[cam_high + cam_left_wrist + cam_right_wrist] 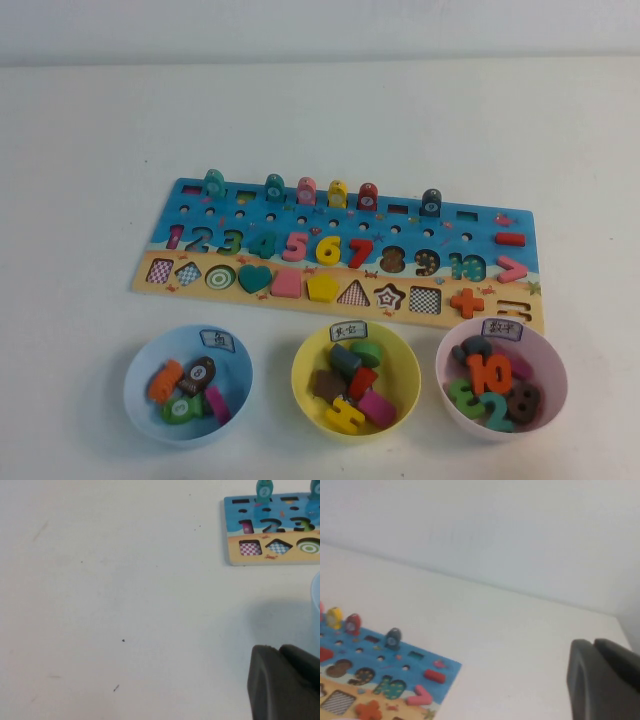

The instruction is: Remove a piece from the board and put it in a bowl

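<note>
The board (pixel 340 215) lies across the middle of the table. Its triangle slot (pixel 353 293) shows only a patterned bottom. The yellow bowl (pixel 400 345), with a white label on its rim, stands in front of the board, at the centre. Among several pieces in it lies a small red block (pixel 362 381), partly covered by the others. Neither arm shows in the high view. My left gripper (pixel 280 649) is shut and empty above bare table, left of the board's left end (pixel 272 530). My right gripper (pixel 594 642) is shut and empty, off the board's right end (pixel 395 680).
A pale blue bowl (pixel 140 365) with several pieces stands front left; its rim also shows in the left wrist view (pixel 316 595). A pale pink bowl (pixel 550 350) with number pieces stands front right. Pegs (pixel 274 187) stand along the board's far edge.
</note>
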